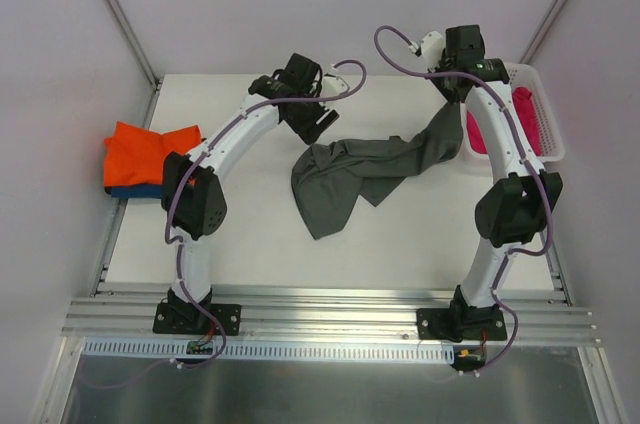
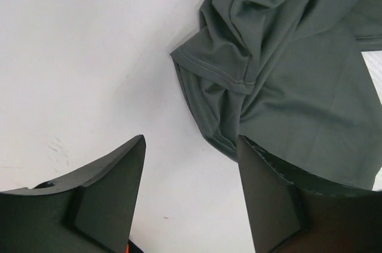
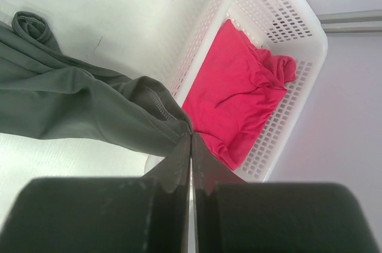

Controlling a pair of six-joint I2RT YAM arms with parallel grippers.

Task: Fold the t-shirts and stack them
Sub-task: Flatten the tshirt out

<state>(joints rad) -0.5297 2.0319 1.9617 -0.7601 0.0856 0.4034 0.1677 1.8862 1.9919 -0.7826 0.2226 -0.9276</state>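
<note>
A crumpled dark grey t-shirt (image 1: 350, 179) (image 2: 286, 56) (image 3: 77, 110) lies across the middle of the table. One end of it rises toward the back right, where my right gripper (image 1: 450, 94) (image 3: 191, 135) is shut on its hem, just beside the basket. My left gripper (image 1: 315, 124) (image 2: 191, 139) hovers open over bare table at the shirt's left edge, with nothing between its fingers. An orange t-shirt (image 1: 150, 149) sits folded on a blue t-shirt (image 1: 135, 190) at the table's left edge. A magenta pink t-shirt (image 1: 523, 109) (image 3: 239, 86) is bunched inside the basket.
The white mesh basket (image 1: 550, 134) (image 3: 298, 20) stands at the back right corner of the table, close to my right arm. Pale walls close in the back and sides. A metal rail runs along the near edge.
</note>
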